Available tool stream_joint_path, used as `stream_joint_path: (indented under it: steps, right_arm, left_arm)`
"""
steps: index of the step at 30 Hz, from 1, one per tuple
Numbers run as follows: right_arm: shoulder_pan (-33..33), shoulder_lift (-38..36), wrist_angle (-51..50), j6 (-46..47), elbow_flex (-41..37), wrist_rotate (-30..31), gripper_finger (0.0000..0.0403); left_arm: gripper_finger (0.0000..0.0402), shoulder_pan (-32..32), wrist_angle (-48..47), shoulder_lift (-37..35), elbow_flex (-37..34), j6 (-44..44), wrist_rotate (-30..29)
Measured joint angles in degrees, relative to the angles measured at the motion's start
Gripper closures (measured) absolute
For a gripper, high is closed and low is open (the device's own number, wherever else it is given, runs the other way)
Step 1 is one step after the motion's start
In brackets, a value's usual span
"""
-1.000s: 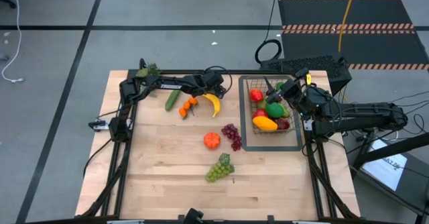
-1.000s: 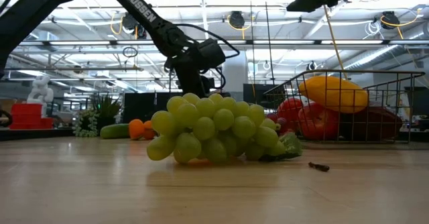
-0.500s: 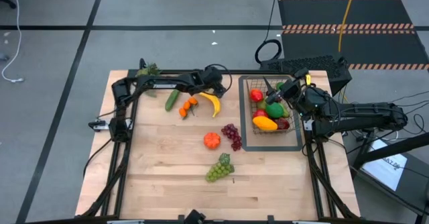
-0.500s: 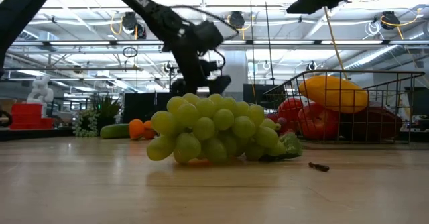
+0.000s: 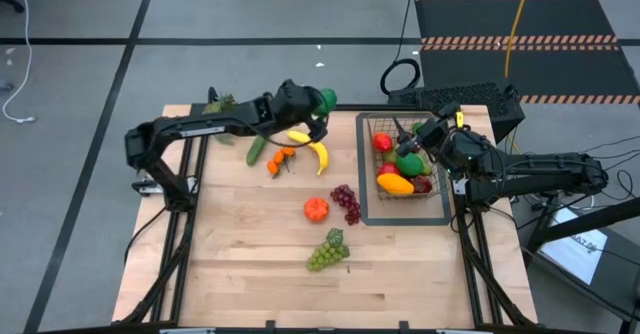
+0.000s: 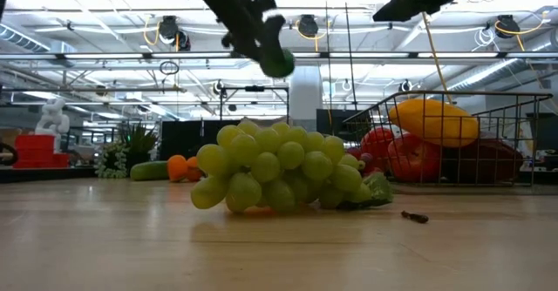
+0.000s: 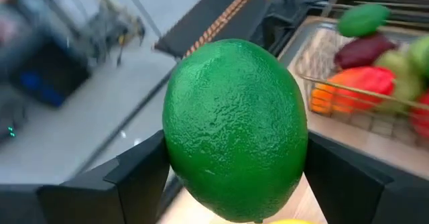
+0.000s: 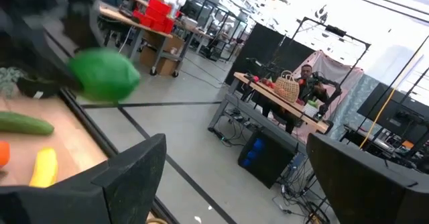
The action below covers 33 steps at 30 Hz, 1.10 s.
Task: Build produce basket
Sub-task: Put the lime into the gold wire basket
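The left gripper clamps a green lime between its fingers. The right gripper hangs open over the basket.

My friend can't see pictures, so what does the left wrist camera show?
A round, bumpy green lime fills the picture, pinched in the left claw. Behind it, a dark wire-mesh basket holds red, green and orange toy produce.

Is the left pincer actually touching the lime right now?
Touching. In the left wrist view both dark fingers press against opposite sides of the lime, with no gap; the high view shows the left pincer carrying it above the table.
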Motion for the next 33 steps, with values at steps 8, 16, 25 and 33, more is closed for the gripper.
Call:
stream_joint_path:
  steps: [8,16,25,33]
  right_arm:
    - [0.0,0.0,-0.2,-0.2,0.0,0.0,0.0046]
    - [0.0,0.0,-0.2,-0.2,0.0,0.0,0.0046]
    - [0.0,0.0,-0.2,-0.2,0.0,0.0,0.0046]
    - [0.0,0.0,-0.2,-0.2,0.0,0.0,0.0046]
  left_arm:
    - [0.0098,-4.1,2.3,-4.3,0.0,20.6,0.0]
    - [0.0089,-7.0,5.4,-4.5,0.0,41.1,0.0]
    - [0.0091,-9.0,7.8,-4.5,0.0,57.4,0.0]
    - [0.0086,-10.5,8.5,-4.5,0.0,69.0,0.2]
